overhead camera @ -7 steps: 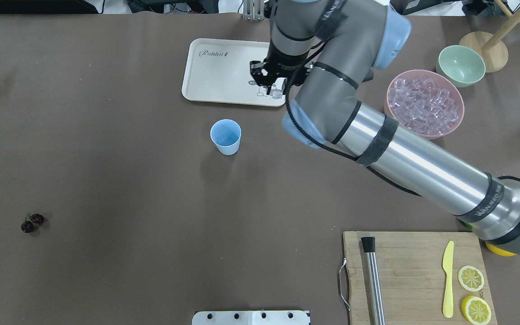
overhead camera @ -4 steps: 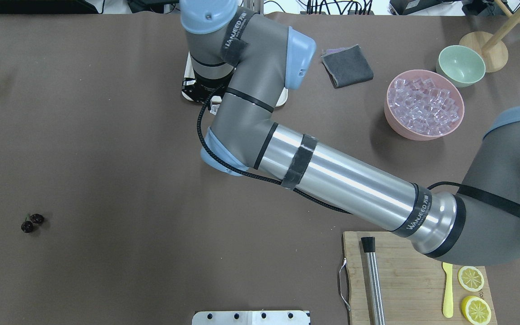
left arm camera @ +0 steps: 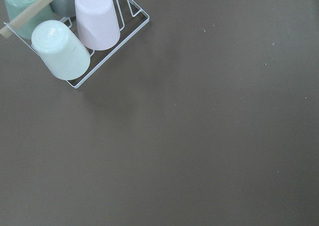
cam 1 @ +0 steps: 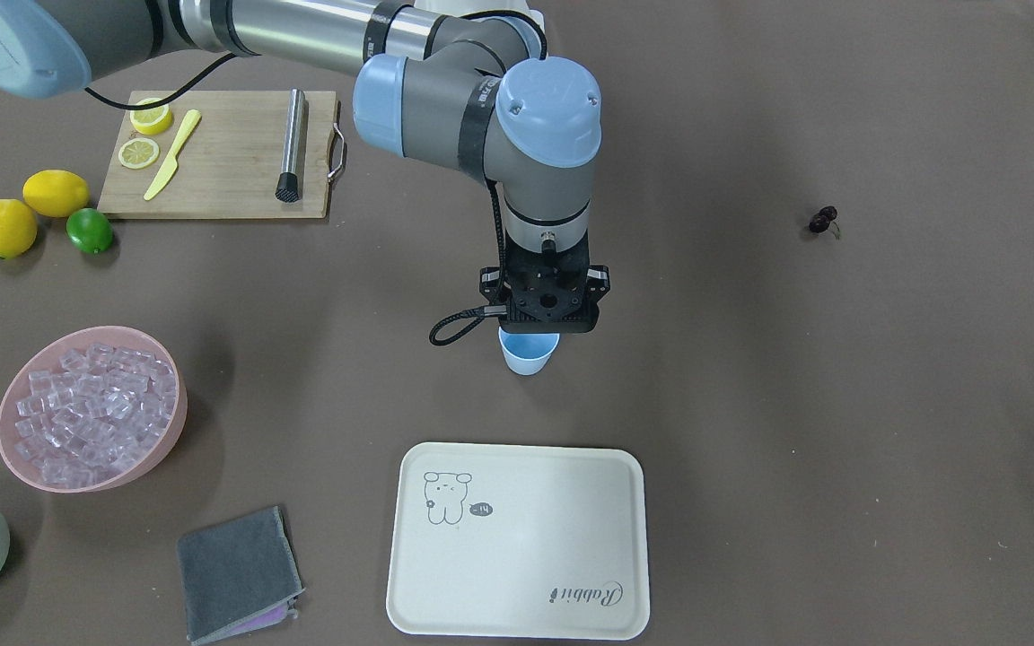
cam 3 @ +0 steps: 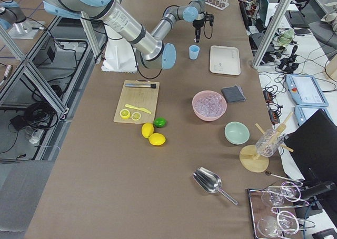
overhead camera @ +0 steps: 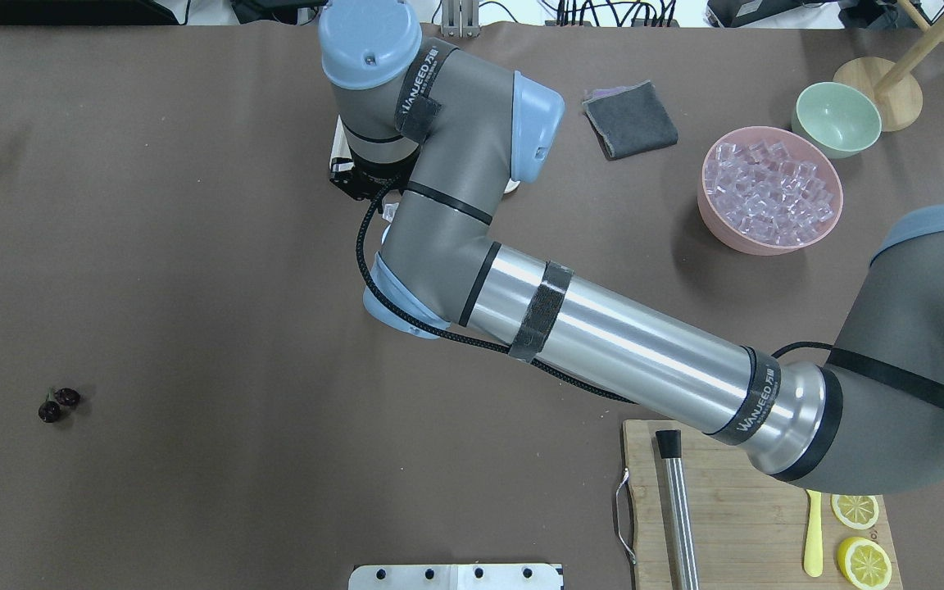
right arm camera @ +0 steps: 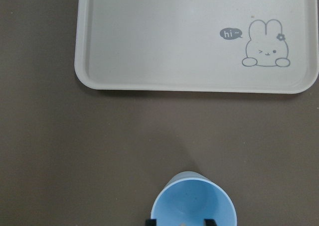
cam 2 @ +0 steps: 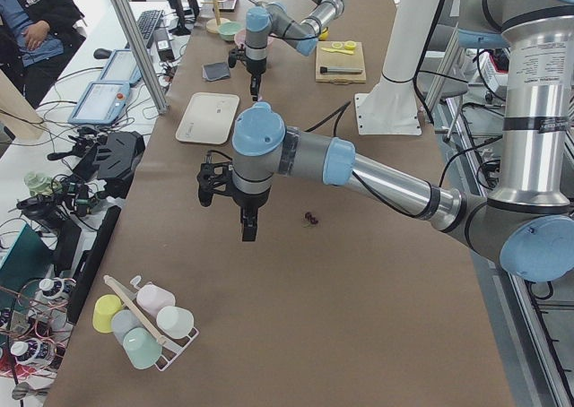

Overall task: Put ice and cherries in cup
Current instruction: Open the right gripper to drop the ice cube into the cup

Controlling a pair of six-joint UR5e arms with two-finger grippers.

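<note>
Your cup [cam 1: 528, 357] stands upright on the table [cam 1: 840, 404] near the tray [cam 1: 517, 538]. The right gripper [right arm camera: 179, 221] hangs just above its rim, grasping one ice cube [overhead camera: 388, 212]. More ice [cam 1: 91, 404] fills the pink bowl [cam 1: 169, 444]. The cherries [cam 1: 823, 219] lie side by side. The left gripper is open and empty.

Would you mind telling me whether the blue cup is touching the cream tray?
Apart. The right wrist view shows a band of bare table between the cup and the tray; the front-facing view shows the same gap.
</note>
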